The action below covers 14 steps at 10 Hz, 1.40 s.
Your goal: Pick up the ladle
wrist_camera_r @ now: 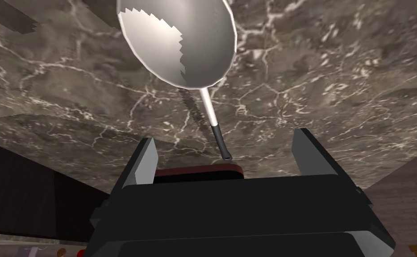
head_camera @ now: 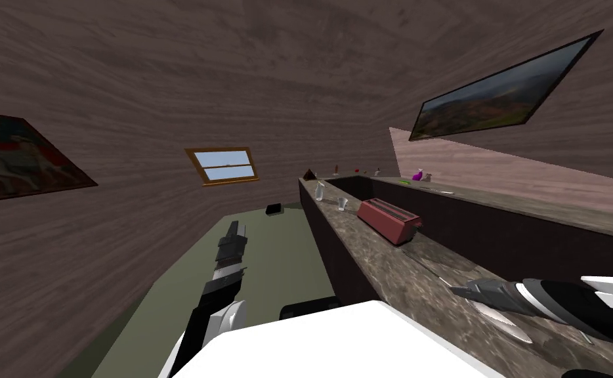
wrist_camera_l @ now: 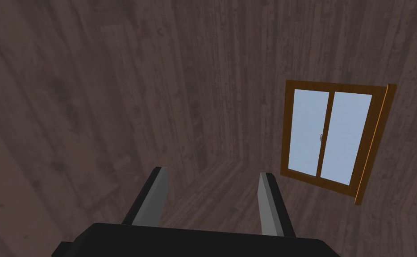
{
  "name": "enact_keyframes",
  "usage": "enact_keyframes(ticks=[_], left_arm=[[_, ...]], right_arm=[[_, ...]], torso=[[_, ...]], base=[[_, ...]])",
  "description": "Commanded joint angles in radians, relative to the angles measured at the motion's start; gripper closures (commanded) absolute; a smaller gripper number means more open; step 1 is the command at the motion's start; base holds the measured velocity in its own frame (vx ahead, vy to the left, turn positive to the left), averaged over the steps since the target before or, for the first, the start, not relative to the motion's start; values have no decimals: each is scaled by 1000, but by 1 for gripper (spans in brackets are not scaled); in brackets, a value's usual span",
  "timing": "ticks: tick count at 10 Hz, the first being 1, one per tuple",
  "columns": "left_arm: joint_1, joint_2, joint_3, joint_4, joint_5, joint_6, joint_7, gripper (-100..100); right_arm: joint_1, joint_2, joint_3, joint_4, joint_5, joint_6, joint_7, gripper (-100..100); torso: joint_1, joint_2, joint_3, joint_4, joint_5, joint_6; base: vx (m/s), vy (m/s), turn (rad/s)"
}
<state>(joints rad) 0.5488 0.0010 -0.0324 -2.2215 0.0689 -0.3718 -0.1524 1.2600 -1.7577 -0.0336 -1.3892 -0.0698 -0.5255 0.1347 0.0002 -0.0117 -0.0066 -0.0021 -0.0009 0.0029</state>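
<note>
The ladle point(wrist_camera_r: 176, 40) is shiny metal with a wide bowl and a thin handle that ends in a dark tip. It lies flat on the marbled brown counter point(wrist_camera_r: 337, 80). My right gripper point(wrist_camera_r: 225, 138) hovers open just above it, and the handle's dark end shows between the two fingers point(wrist_camera_r: 143, 165) without touching either. In the head view the right gripper point(head_camera: 457, 289) reaches in over the counter point(head_camera: 390, 275), with the ladle's pale bowl point(head_camera: 495, 317) under the hand. My left gripper point(wrist_camera_l: 212, 172) is open and holds nothing; it hangs over the green floor as the left gripper point(head_camera: 235, 226).
A red toaster point(head_camera: 388, 220) sits on the counter beyond the ladle, in line with the handle. Two small glasses point(head_camera: 319, 191) stand farther along. A second counter behind carries small items, one of them purple point(head_camera: 419, 174). A black object point(head_camera: 274, 209) lies on the floor.
</note>
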Motion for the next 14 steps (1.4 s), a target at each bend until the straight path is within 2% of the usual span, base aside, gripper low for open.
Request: enact_keyframes(ticks=[1,3,4,6,8,9,10,11,12,13,14], left_arm=[[0,0,0,0,0,0,0,0],[0,0,0,0,0,0,0,0],[0,0,0,0,0,0,0,0],[0,0,0,0,0,0,0,0],[0,0,0,0,0,0,0,0],[0,0,0,0,0,0,0,0],[0,0,0,0,0,0,0,0],[0,0,0,0,0,0,0,0],[0,0,0,0,0,0,0,0],[0,0,0,0,0,0,0,0],[0,0,0,0,0,0,0,0]], right_arm=[[15,-19,26,8,3,-5,-10,-100],[15,-19,26,8,3,-5,-10,-100],[38,-31,42,7,5,-8,-16,-100],[38,-31,42,7,5,-8,-16,-100],[80,-42,77,-8,12,-11,-26,-100],[40,-42,82,-8,12,-11,-26,-100],[62,-42,77,-8,12,-11,-26,-100],[98,-42,95,-21,16,-12,-30,-100],[103,-42,77,-21,16,-12,-30,-100],[98,-42,95,-21,16,-12,-30,-100],[98,-42,95,-21,16,-12,-30,-100]], torso=[[0,0,0,0,0,0],[1,0,0,0,0,0],[2,2,1,1,1,0],[1,1,1,0,1,0],[1,2,1,0,1,-1],[-1,0,0,0,0,-1],[0,0,0,0,0,0],[1,2,1,1,1,1],[1,2,1,1,1,0],[1,3,2,1,1,0],[2,3,2,1,1,1]], base=[[49,-10,230],[33,-21,70],[29,-16,195],[26,-24,81],[49,-41,259],[51,-46,87],[17,-23,-44],[21,-29,106],[20,-31,84],[7,-14,5],[-2,-1,-11]])
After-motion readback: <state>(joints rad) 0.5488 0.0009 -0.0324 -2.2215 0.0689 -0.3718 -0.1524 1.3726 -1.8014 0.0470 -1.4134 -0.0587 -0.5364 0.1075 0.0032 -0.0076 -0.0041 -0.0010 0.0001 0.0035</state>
